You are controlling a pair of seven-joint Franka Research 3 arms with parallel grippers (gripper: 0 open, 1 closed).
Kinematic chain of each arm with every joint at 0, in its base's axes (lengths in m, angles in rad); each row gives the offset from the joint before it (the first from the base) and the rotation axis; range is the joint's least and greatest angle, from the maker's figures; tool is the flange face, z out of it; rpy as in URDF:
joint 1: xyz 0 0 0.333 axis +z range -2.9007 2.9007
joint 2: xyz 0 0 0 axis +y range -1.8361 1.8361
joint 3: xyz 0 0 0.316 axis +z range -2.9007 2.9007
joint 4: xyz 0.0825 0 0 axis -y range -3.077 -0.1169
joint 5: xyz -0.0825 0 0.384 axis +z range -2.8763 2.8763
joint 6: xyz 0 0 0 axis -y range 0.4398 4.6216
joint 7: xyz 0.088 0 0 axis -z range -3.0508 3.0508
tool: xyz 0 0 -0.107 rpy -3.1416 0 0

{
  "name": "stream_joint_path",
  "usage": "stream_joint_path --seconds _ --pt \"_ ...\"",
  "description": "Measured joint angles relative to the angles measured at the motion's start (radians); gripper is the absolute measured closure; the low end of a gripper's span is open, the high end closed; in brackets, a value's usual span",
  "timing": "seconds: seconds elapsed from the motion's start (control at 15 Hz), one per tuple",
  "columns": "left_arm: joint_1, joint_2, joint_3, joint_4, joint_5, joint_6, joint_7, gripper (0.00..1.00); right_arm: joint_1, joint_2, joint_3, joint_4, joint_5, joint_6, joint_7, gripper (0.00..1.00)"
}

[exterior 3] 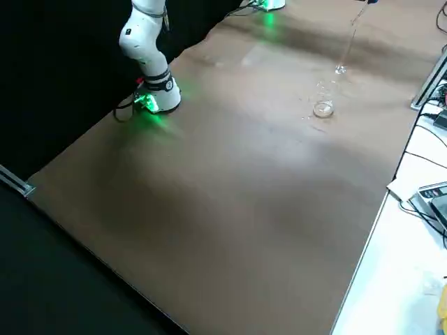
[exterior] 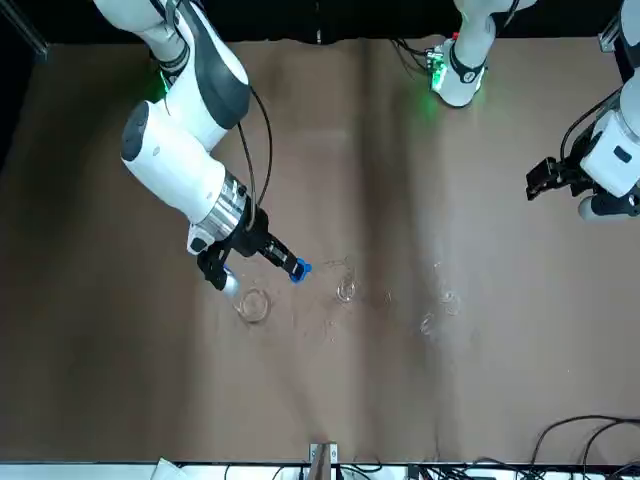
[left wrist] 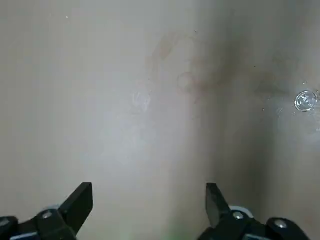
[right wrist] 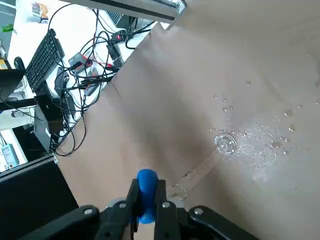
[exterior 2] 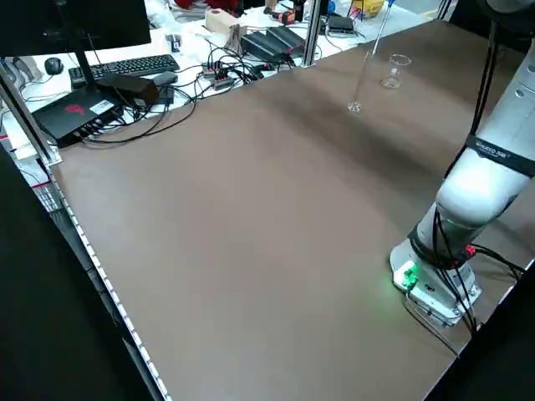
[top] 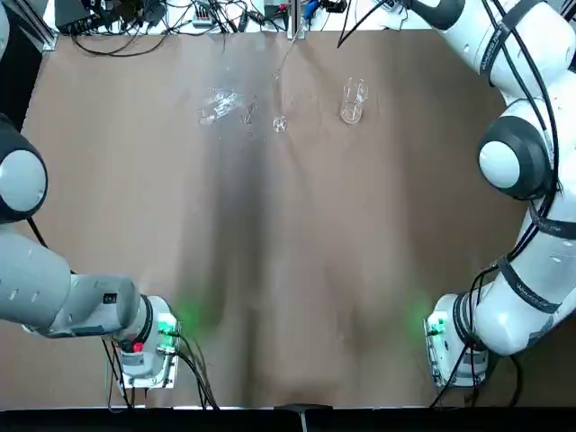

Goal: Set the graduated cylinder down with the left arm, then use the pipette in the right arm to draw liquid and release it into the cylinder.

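The graduated cylinder [top: 280,123] stands upright on the brown table, far from the bases, free of both grippers; it also shows in the left side view as cylinder [exterior 2: 359,82] and in the front view as cylinder [exterior: 346,290]. My right gripper [exterior: 290,266] is shut on the pipette's blue bulb [exterior: 301,270], held above the table between the beaker [exterior: 253,305] and the cylinder. From the right wrist, the bulb [right wrist: 146,192] sits squeezed between the fingers. The thin tube is hard to trace. My left gripper [left wrist: 148,200] is open and empty, pulled back to the left side [exterior: 545,180].
A short clear beaker [top: 351,103] stands right of the cylinder. A scatter of spilled water drops [top: 220,106] lies to its left. Cables, a keyboard [exterior 2: 125,65] and boxes crowd the bench beyond the far edge. Both arm bases [top: 148,346] sit at the near edge.
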Motion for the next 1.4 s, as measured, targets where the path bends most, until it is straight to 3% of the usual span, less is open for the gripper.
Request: stream_joint_path --seconds 1.4 --pt "0.0 0.0 0.0 0.0 0.0 0.0 0.0 0.0 0.001 -0.001 0.0 0.0 -0.016 0.0 -0.001 0.89"
